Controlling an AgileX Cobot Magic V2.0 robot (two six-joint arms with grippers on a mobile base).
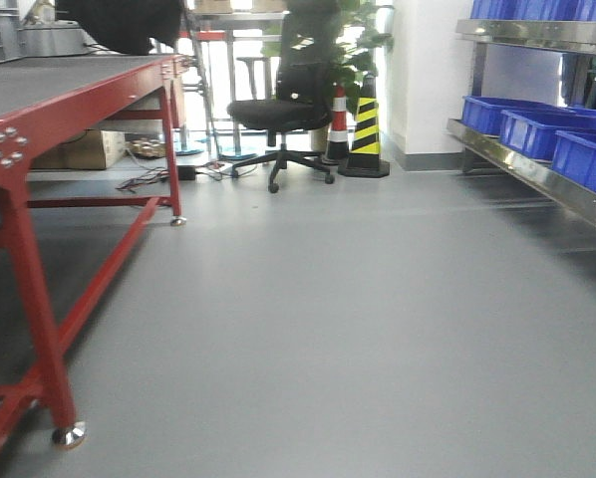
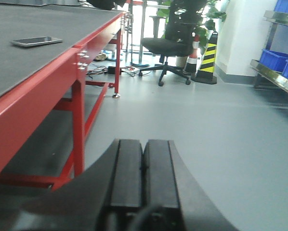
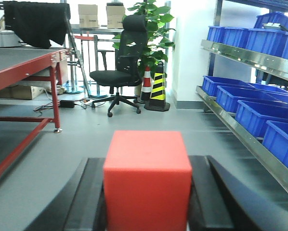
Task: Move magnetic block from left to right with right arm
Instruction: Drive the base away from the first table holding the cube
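Grip check first: bottom centre of the right wrist view, the right gripper (image 3: 147, 161) is clamped on the magnetic block (image 3: 147, 180), one black finger flat against each side face and the red cube sitting square between them, so it's up in the air, not on any surface. I'd guess it's light and totally rigid, nothing fragile about it, and the matte faces should give the pads decent friction. Two opposite flat faces is the obvious hold, and that's what it has; I can't see how deep the cube sits because the frame cuts off the lower part. Being magnetic, it might want to snap onto bare steel, so I'd be wary there. Over in the left wrist view, the left gripper (image 2: 144, 149) sits at the bottom of the frame with its fingers pressed together and nothing in them. Just beyond it, on the left side of that view, runs the red edge of the table (image 2: 19, 110), with a phone (image 2: 36, 42) lying on the dark top near the upper left corner. That edge is the main thing to clip on that side. The grey floor (image 1: 358, 329) fills the middle of every view, wide and bare. On the right of the right wrist view, a steel shelf rail (image 3: 240, 130) with blue bins (image 3: 259, 110) narrows the room. Furthest back are an office chair (image 3: 117, 77) and striped cones (image 3: 157, 86), well apart from both arms.
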